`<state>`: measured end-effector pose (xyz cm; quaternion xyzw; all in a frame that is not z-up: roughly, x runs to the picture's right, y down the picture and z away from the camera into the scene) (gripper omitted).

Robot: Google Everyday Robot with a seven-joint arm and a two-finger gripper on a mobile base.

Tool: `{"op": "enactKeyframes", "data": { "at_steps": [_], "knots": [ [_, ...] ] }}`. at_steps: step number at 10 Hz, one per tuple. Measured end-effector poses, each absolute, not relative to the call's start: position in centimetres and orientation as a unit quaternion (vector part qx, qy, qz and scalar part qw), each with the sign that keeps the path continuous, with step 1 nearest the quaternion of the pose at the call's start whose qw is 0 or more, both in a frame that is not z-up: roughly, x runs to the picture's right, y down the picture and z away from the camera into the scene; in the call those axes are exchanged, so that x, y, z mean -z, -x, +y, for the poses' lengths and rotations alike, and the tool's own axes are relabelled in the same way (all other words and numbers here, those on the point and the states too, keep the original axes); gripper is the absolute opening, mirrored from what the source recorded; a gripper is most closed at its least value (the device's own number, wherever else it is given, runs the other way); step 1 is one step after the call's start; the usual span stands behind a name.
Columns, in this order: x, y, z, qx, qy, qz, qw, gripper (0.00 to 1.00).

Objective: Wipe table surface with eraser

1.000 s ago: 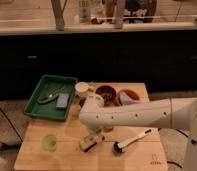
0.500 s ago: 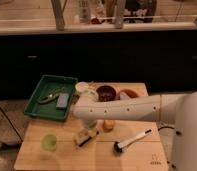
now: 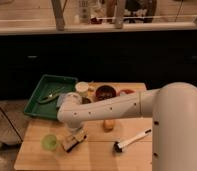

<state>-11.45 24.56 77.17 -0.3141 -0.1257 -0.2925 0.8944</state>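
The pale-wood table surface [image 3: 97, 152] fills the lower middle of the camera view. The eraser [image 3: 73, 141], a small tan block with a dark underside, lies on it at the front left. My gripper [image 3: 72, 133] hangs from the white arm [image 3: 117, 106] and sits directly over the eraser, touching its top. The arm reaches in from the right and hides the table's middle.
A green cup [image 3: 49, 142] stands just left of the eraser. A white-handled black brush [image 3: 132, 140] lies at the front right. An orange ball [image 3: 108, 124] sits mid-table. A green tray [image 3: 48, 95] holds items at the back left. Bowls [image 3: 106, 92] and a white cup [image 3: 82, 88] stand behind.
The arm has swung left and the gripper with the eraser has moved left across the table toward the green cup.
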Motion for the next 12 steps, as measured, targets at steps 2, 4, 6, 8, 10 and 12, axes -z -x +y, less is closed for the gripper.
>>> {"op": "enactKeyframes", "data": {
  "at_steps": [2,4,6,8,10,12],
  "knots": [
    [-76.9,9.9,24.4,0.288,0.313,-0.115,0.898,0.0],
    [-76.9,6.2,23.9,0.286,0.311,-0.1,0.901,0.0],
    [-77.3,2.7,23.4,0.283,0.307,-0.095,0.904,0.0],
    [-77.7,1.2,22.8,0.281,0.3,-0.096,0.907,0.0],
    [-78.2,1.6,22.2,0.283,0.292,-0.101,0.908,0.0],
    [-78.8,4.2,21.6,0.287,0.283,-0.112,0.909,0.0]
  ]
}}
